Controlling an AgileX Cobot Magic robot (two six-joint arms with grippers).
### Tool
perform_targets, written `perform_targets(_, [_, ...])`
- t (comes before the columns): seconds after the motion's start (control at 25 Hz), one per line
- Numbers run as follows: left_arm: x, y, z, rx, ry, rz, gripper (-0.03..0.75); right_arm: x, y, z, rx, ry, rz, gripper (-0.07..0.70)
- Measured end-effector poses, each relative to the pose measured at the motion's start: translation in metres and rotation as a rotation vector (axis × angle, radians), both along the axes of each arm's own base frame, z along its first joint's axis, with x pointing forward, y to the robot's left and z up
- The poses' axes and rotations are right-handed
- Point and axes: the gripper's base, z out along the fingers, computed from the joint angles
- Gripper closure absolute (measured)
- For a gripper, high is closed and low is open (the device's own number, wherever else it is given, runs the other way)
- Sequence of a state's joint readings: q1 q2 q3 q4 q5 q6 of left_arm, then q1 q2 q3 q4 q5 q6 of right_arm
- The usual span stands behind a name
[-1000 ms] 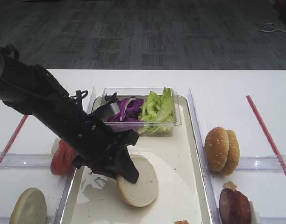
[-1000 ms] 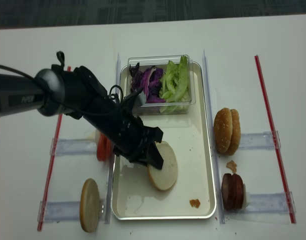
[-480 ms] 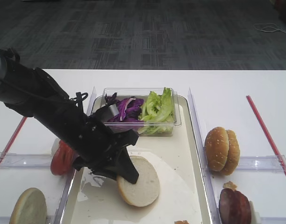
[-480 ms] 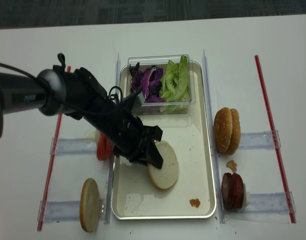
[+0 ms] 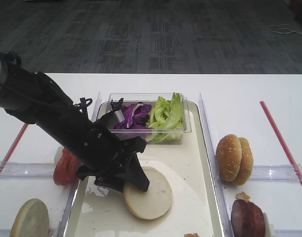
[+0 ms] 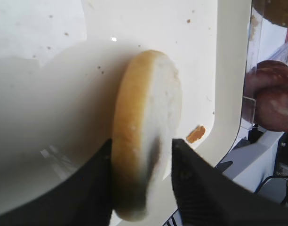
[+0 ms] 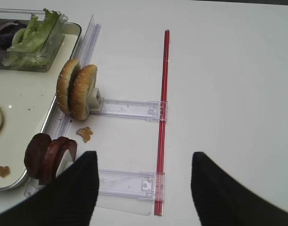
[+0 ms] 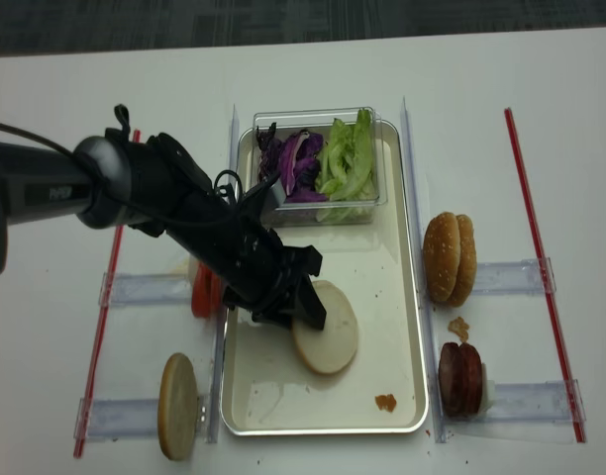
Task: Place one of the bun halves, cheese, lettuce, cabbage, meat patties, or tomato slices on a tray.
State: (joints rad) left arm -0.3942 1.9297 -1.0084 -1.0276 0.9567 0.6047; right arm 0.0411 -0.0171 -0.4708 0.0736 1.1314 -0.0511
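Left wrist: bun half (image 6: 146, 136) between fingers (image 6: 196, 188)

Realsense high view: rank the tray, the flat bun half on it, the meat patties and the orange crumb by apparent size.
1. tray
2. bun half
3. meat patties, smaller than the bun half, though standing on edge, so their full face is hidden
4. orange crumb

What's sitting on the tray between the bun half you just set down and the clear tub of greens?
Nothing: in the realsense high view, only bare tray floor separates the bun half from the clear tub.
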Motion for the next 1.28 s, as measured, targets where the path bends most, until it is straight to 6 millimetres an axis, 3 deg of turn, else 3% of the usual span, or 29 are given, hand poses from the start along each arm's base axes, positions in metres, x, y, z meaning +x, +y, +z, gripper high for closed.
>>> perform_targets(0.2, [0.000,0.000,0.000,0.004,0.014,0.015,0.388,0.000,0.000,0.000,-0.002,0.000,0.001,0.181])
perform_targets(0.84, [0.010,0.009,0.010,0.216,0.053,0.029,0.384,0.000,0.000,0.000,-0.002,0.000,0.001,0.181])
perform_targets(1.28, [0.009,0.017,0.040,0.283,0.009,0.062,0.382,0.000,0.000,0.000,-0.002,0.000,0.001,0.181])
